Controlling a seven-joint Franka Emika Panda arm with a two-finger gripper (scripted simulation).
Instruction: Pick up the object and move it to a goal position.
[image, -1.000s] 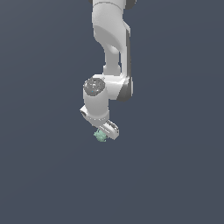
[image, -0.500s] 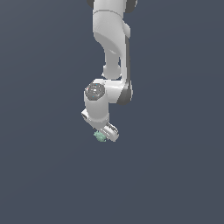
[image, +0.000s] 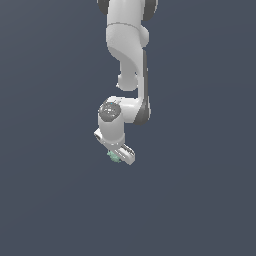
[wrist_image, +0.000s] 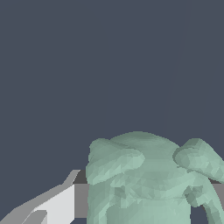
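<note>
A: Where is the object (image: 114, 156)?

B: Tucked at the tip of the gripper (image: 118, 156), a little toward the exterior view's left, under the white arm (image: 127, 60). No bench edge or corner shows against the flat dark backdrop, so I cannot place it by those.

A: And the claw?

B: Open around the object (wrist_image: 148, 179); in the wrist view, one grey-and-white finger (wrist_image: 57, 205) stands beside its lumpy mint-green side.

We see the object (image: 114, 156), a small pale mint-green lump, tucked at the tip of the white arm. Close up, the object (wrist_image: 148, 183) shows a faceted, irregular body with rounded knobs jutting outward, between the open jaws.
</note>
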